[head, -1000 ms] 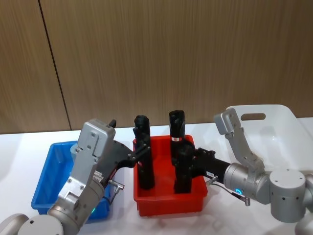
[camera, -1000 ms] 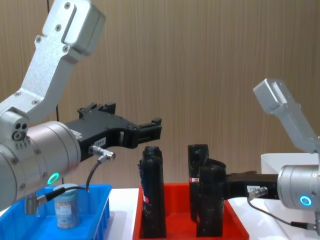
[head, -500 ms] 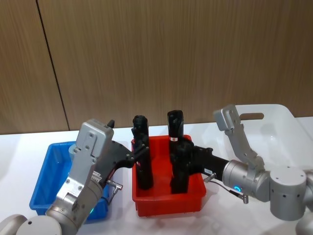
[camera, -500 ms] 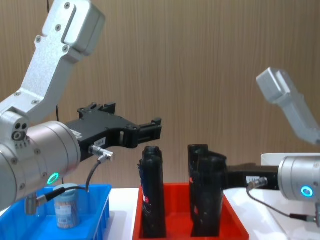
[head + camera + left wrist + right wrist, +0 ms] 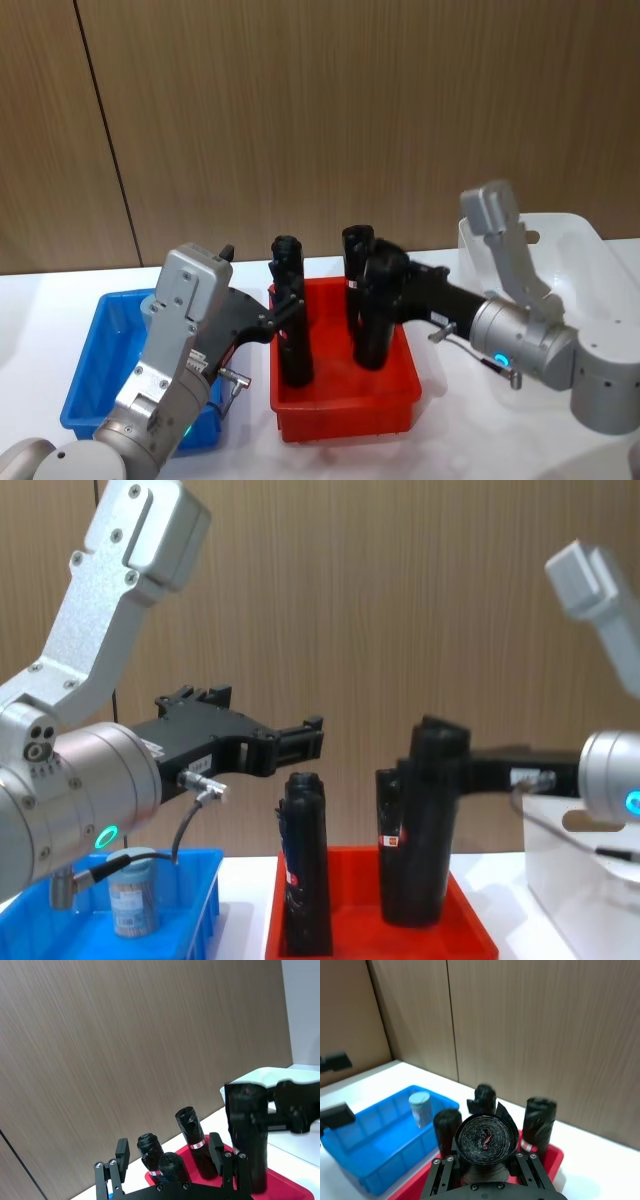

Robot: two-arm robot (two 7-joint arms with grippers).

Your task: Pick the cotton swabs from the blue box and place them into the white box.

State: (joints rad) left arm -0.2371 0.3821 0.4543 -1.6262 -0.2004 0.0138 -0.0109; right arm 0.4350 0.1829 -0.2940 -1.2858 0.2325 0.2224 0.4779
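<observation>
Right gripper (image 5: pixel 378 300) grasps a black roll (image 5: pixel 375 335) over the red tray (image 5: pixel 345 405), the white box (image 5: pixel 560 250) beyond it. From the chest, the left gripper (image 5: pixel 300 742) hangs spread above the tray's other rolls (image 5: pixel 305 880), while one jar of cotton swabs (image 5: pixel 133 892) stands in the blue box (image 5: pixel 195 920).

No readable text anywhere (the black rolls' (image 5: pixel 391 840) red-white bands stay illegible).

One jar of cotton swabs (image 5: pixel 133 894), clear with a pale lid, stands upright in the blue box (image 5: pixel 100 372). The white box (image 5: pixel 570 262) sits at the table's right end, well apart from it.
</observation>
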